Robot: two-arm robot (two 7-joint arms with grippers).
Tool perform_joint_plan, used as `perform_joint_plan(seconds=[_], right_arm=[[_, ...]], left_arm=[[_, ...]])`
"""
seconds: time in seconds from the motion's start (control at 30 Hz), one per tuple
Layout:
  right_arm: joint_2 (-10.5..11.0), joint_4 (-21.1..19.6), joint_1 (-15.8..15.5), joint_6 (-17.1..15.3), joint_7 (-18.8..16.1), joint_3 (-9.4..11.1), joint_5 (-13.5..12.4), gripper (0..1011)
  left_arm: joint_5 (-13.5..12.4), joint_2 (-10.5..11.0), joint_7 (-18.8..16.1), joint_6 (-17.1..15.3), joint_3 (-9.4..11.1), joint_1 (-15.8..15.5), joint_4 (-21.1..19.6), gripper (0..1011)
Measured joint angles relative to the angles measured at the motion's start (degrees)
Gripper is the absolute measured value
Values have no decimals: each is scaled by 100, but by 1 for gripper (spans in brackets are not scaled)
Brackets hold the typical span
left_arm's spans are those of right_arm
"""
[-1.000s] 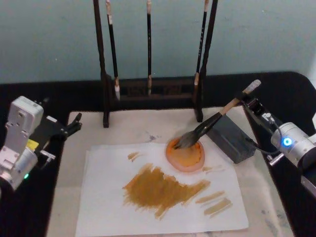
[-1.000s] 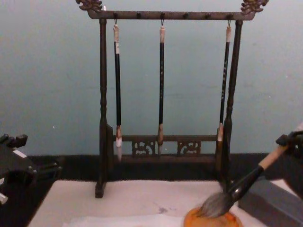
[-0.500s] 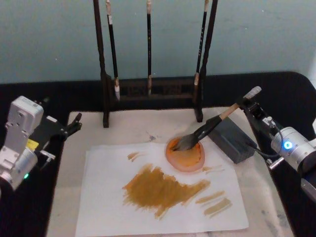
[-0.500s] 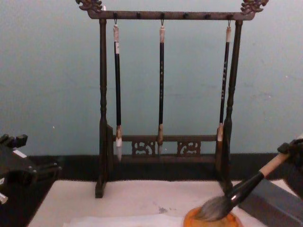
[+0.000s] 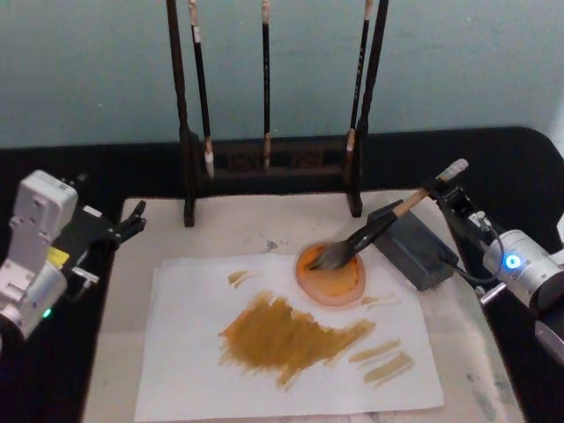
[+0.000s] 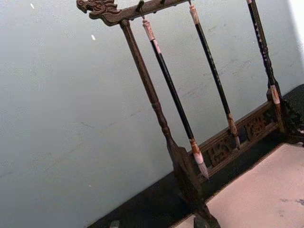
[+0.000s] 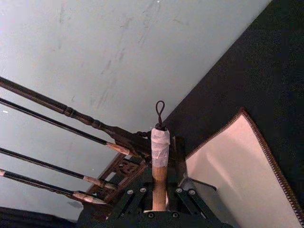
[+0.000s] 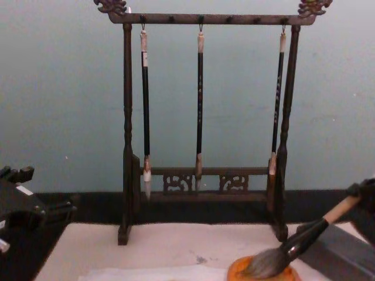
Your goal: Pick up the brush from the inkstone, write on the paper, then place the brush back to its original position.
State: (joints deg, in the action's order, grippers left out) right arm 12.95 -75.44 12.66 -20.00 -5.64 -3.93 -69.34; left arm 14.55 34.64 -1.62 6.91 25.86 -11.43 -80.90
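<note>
Nearest me, at 6 o'clock on the cream felt mat (image 5: 458, 352), lies the paper (image 5: 194, 352), white and marked with a broad ochre patch (image 5: 286, 339) and a few short strokes. At the paper's far edge, toward 1 o'clock, sits a shallow orange dish (image 5: 333, 280). The brush (image 5: 374, 231) rests its grey bristles in that dish, and its handle slants up and away toward 2 o'clock, passing over the corner of a dark grey block (image 5: 414, 251); I cannot tell whether it touches the block. My right gripper (image 5: 439, 192) is closed on the tan handle just below the white band. At 9 o'clock, off the mat, my left gripper (image 5: 130, 222) sits parked. Farthest away, at 12 o'clock, a dark wooden stand (image 5: 187, 132) holds three thin brushes (image 5: 265, 79) hanging before a pale wall.
</note>
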Motion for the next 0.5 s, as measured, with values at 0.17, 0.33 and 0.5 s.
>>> perform_joint_plan(seconds=[0.17,0.33,0.5], right_arm=[[31,22,1,37,18,-40,-55,177],[60,33,6,56,24,-78,-79,177],[54,33,6,56,24,-72,-77,176]], left_arm=[[0,0,0,0,0,0,0,1010],[0,0,0,0,0,0,0,1010],[0,0,0,0,0,0,0,1009]])
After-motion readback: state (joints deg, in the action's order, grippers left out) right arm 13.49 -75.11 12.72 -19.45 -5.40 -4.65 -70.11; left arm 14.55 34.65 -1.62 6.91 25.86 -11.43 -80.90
